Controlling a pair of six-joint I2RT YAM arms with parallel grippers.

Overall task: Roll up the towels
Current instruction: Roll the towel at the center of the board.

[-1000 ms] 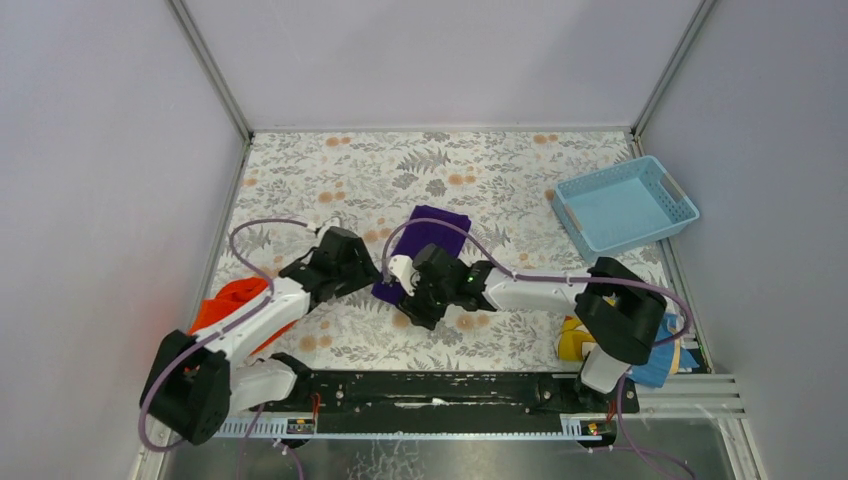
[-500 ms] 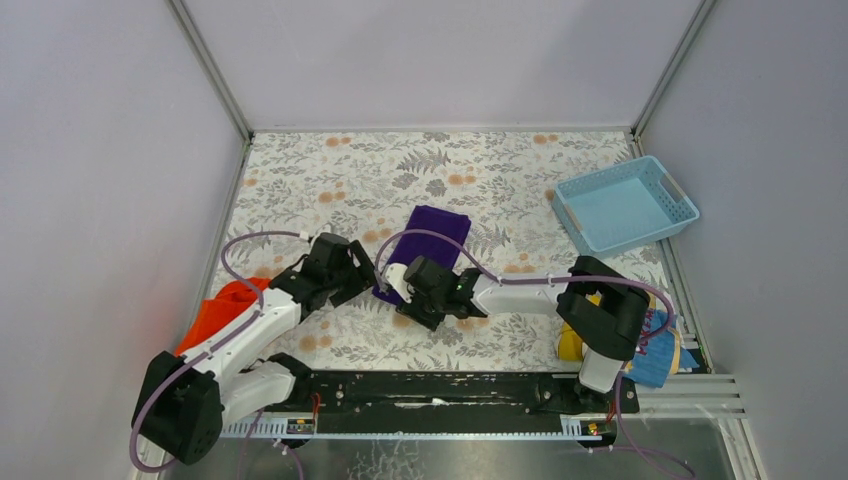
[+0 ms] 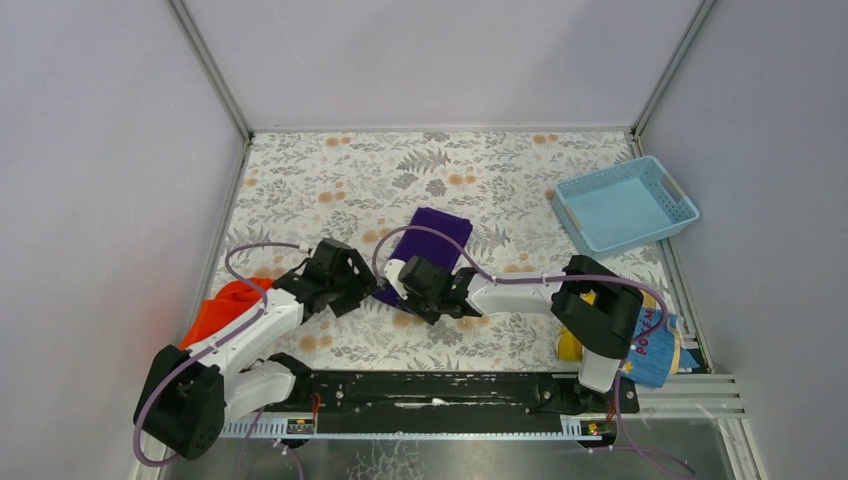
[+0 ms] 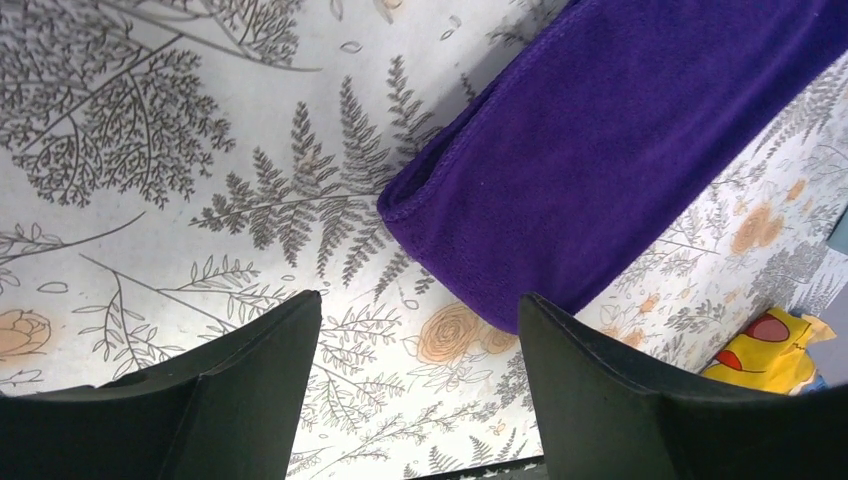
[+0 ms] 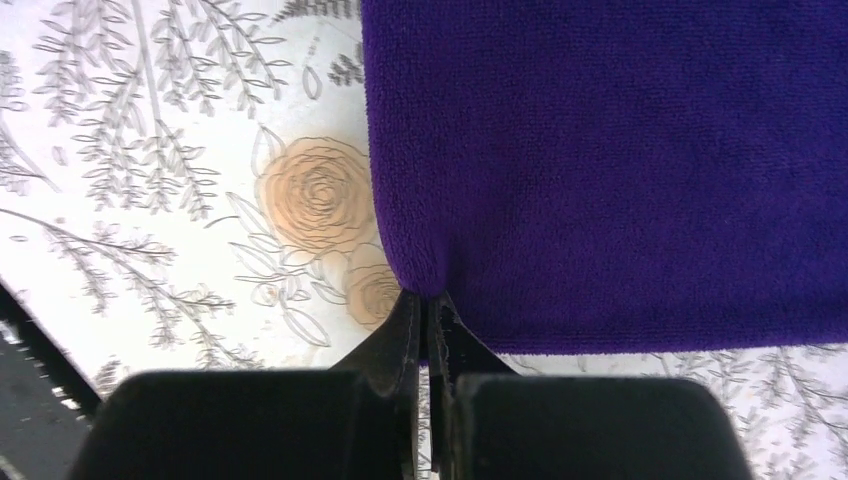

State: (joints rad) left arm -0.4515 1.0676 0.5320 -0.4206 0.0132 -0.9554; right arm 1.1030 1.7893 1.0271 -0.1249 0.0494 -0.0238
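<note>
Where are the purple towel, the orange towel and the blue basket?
purple towel [image 3: 437, 228], top view, on its flat far half.
orange towel [image 3: 222, 303], top view, on its crumpled middle.
blue basket [image 3: 622, 206], top view, on its bare floor.

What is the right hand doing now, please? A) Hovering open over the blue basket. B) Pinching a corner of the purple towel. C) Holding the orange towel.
B: the right wrist view shows the right hand shut on a corner of the purple towel.
</note>
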